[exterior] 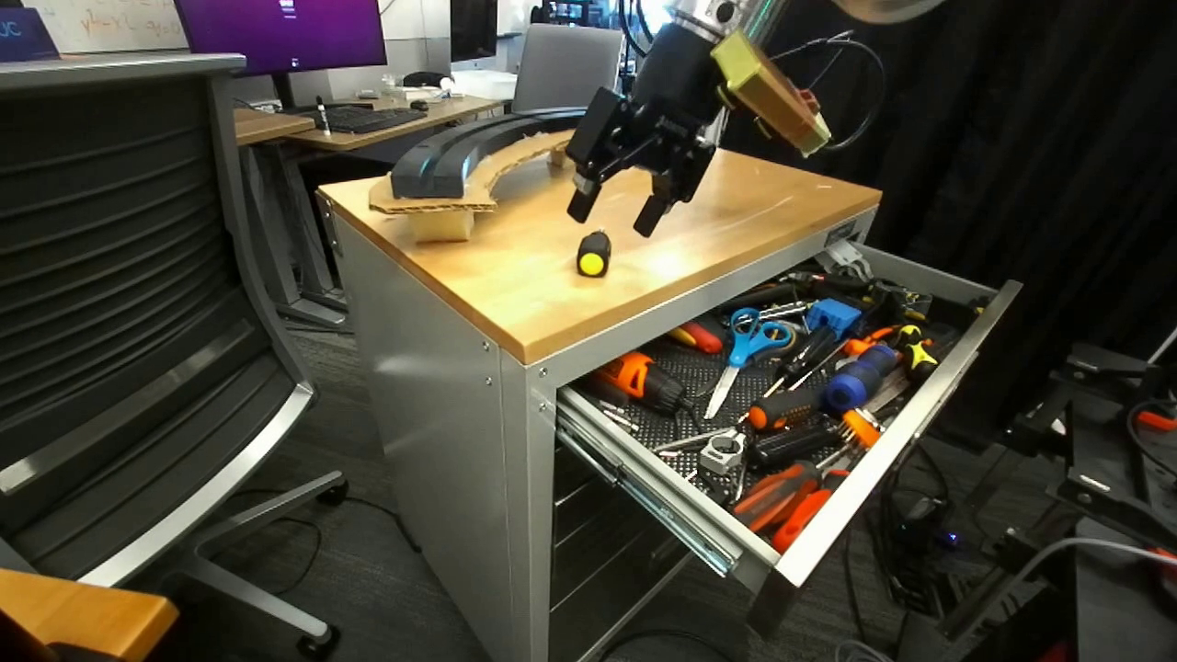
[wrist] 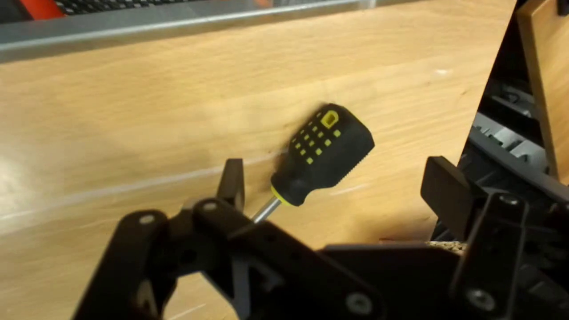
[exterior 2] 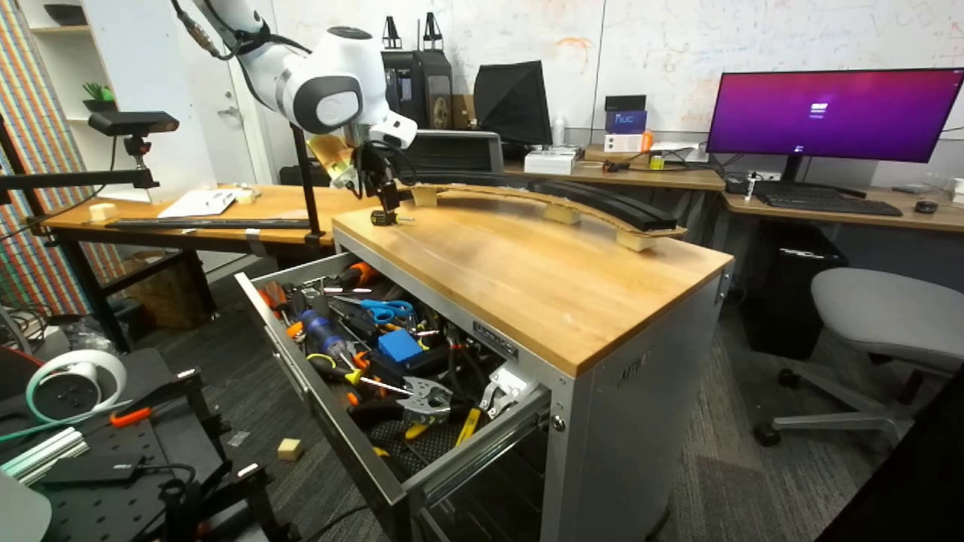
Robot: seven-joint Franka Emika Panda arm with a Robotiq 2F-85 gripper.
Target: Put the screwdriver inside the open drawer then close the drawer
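Note:
The screwdriver (exterior: 593, 257) lies on the light wooden top, with a stubby black and yellow handle. It also shows in an exterior view (exterior 2: 382, 217) and in the wrist view (wrist: 329, 146). My gripper (exterior: 614, 211) is open and empty, a little above the top beside the screwdriver. In the wrist view the handle shows between the spread fingers (wrist: 338, 186), nearer the left one, and the shaft's tip is hidden behind that finger's linkage. The grey drawer (exterior: 894, 441) is pulled out, as an exterior view also shows (exterior 2: 335, 406).
The drawer holds many tools, among them blue scissors (exterior: 749, 340) and a blue-handled tool (exterior: 855, 382). A curved black track on cardboard (exterior: 432, 170) stands on foam blocks along the back of the wooden top (exterior 2: 512, 263). An office chair (exterior: 138, 303) stands beside the cabinet.

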